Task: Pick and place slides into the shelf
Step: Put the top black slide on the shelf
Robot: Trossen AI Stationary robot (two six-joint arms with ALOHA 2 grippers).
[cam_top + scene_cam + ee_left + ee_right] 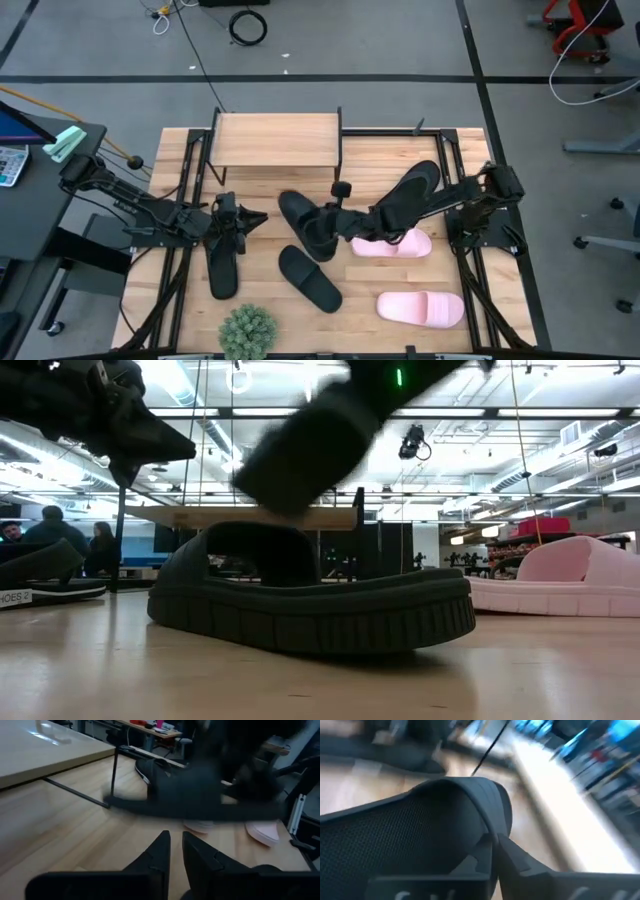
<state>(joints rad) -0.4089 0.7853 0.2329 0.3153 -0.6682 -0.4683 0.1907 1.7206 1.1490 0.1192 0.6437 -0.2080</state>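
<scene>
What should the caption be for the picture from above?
Right gripper grips a black slide before the shelf; left gripper waits beside it.

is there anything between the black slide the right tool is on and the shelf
Nothing visible stands in the way. The right tool sits at the wide-strap black slide in mid table, and the slats between it and the shelf behind it look bare. The other slides lie beside or nearer the front.
</scene>
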